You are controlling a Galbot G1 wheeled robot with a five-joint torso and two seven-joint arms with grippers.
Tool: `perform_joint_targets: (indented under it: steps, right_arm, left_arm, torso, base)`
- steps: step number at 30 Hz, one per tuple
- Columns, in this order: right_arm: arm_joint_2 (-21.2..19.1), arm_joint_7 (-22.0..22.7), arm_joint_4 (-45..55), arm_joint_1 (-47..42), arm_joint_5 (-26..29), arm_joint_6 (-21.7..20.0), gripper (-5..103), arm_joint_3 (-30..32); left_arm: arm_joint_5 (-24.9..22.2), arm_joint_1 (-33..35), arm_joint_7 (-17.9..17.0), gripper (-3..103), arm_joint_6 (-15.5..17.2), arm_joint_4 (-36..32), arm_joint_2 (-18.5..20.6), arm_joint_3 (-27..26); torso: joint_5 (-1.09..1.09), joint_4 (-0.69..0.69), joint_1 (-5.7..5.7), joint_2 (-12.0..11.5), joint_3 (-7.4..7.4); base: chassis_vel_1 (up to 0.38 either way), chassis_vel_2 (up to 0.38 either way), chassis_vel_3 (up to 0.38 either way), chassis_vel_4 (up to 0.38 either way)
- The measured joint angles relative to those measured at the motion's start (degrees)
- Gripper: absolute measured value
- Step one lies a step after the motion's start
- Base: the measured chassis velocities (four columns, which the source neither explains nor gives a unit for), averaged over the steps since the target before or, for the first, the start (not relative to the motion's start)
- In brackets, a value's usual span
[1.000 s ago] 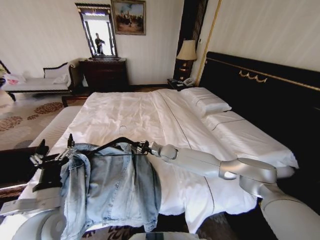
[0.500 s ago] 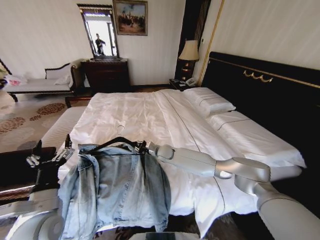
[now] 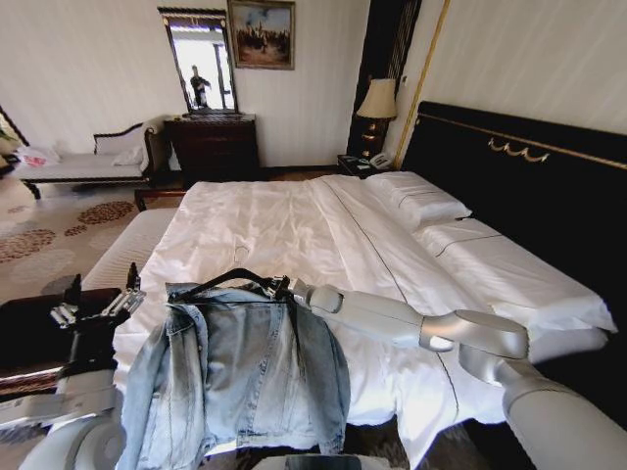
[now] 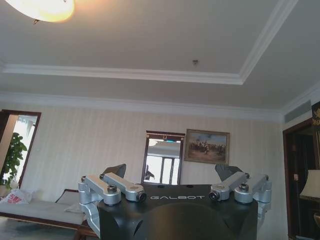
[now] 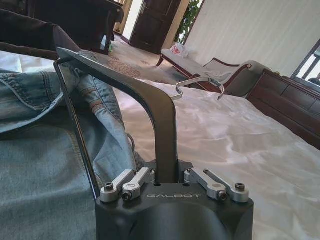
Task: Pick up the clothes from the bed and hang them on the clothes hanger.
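The light-blue denim jacket (image 3: 245, 372) hangs on the black clothes hanger (image 3: 230, 279) over the foot end of the white bed (image 3: 294, 220). My right gripper (image 3: 284, 289) is shut on one end of the hanger. In the right wrist view the hanger's black arm (image 5: 162, 120) rises from between the closed fingers of the right gripper (image 5: 167, 177), its hook (image 5: 200, 82) points away, and the jacket (image 5: 40, 165) drapes beside it. My left gripper (image 3: 98, 305) stands open just beside the jacket's shoulder, apart from it. It points forward and slightly up, and the left gripper (image 4: 171, 172) holds nothing.
A tall black headboard (image 3: 529, 186) and pillows (image 3: 416, 201) lie to the right. A white chaise (image 3: 88, 162), a dark dresser (image 3: 216, 147) with a mirror and a bedside lamp (image 3: 377, 103) stand along the far wall. Patterned carpet (image 3: 39, 245) spreads to the left.
My left gripper still stands apart from the jacket's shoulder. The jacket still hangs freely from the hanger. The whole view has shifted slightly, so the camera has moved.
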Motion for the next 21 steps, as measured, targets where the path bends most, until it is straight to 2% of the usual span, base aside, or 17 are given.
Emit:
perform_joint_targets:
  steps: [21]
  right_arm:
    - [-1.37,0.01,0.56,0.00,0.07,-0.17,21,-0.40]
  left_arm:
    - [-0.39,-0.07,-0.01,100,0.04,0.17,0.49,-0.26]
  torso:
    - [-0.02,0.01,0.00,-0.01,-0.01]
  base:
    - [0.044,0.068,-0.059,-0.067]
